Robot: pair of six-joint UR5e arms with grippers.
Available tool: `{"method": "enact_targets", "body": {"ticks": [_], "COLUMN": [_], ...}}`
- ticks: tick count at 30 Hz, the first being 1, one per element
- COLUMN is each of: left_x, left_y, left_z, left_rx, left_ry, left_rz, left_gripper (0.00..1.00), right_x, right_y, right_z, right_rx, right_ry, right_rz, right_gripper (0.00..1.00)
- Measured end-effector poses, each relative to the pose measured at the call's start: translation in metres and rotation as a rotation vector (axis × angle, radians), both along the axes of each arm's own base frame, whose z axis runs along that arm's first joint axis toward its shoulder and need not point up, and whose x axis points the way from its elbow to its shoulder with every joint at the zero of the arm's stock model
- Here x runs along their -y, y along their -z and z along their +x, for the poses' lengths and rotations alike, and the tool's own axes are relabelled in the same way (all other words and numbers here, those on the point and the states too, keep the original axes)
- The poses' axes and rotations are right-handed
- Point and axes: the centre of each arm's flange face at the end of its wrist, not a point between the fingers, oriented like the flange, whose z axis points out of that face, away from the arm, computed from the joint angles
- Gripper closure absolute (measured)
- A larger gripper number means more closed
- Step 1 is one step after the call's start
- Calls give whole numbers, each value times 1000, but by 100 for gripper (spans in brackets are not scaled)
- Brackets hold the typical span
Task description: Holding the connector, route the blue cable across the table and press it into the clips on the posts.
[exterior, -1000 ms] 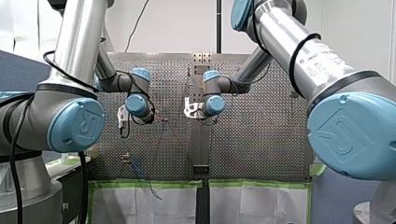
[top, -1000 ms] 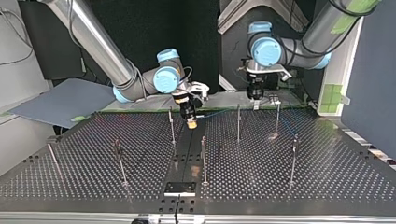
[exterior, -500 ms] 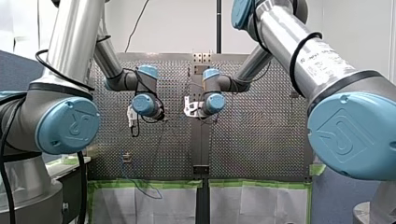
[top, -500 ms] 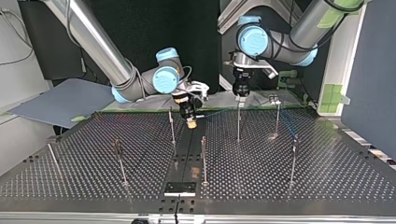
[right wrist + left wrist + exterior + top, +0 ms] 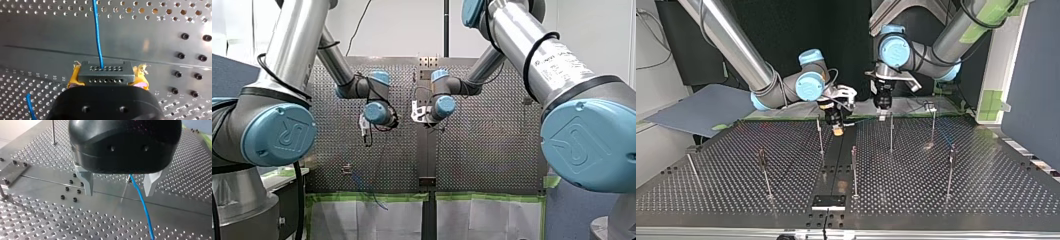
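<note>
Your right pincer (image 5: 107,78), yellow-padded, pinches the dark grey rectangular plastic connector (image 5: 105,72) by its two ends. The thin blue cable (image 5: 98,32) leaves its holed face and trails over the perforated metal tabletop (image 5: 37,220). Your left pincer (image 5: 119,192) stands spread, with the cable passing loosely through the gap. Judged light, limp and kink-prone: hold the rigid connector, guide the cable gently

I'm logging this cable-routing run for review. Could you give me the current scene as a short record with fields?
right gripper: shut on the connector, a yellow pad on each side
blue cable: leaves the connector and runs ahead over the table
left gripper: open, the cable passing between its fingers, not clamped
posts: upright on the perforated table
clips: too small to tell whether the cable sits in any
</note>
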Motion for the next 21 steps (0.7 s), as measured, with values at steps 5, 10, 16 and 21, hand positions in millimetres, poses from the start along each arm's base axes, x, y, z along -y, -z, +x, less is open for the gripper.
{"method": "enact_targets", "body": {"ticks": [5,10,16,21], "left_x": [5,8,12,20], "left_y": [11,26,39,47], "left_z": [14,21,25,35], "left_rx": [-7,-30,-51,-58], "left_ry": [-4,0,8,13], "left_rz": [-6,-10,-8,-8], "left_gripper": [0,0,0,0], "right_x": [0,1,2,1], "right_y": [2,-1,-1,-1], "right_z": [-3,-5,-5,-4], "right_rx": [-2,2,5,8], "right_ry": [4,8,5,-7], "right_rz": [8,5,4,6], "right_gripper": [100,100,100,100]}}
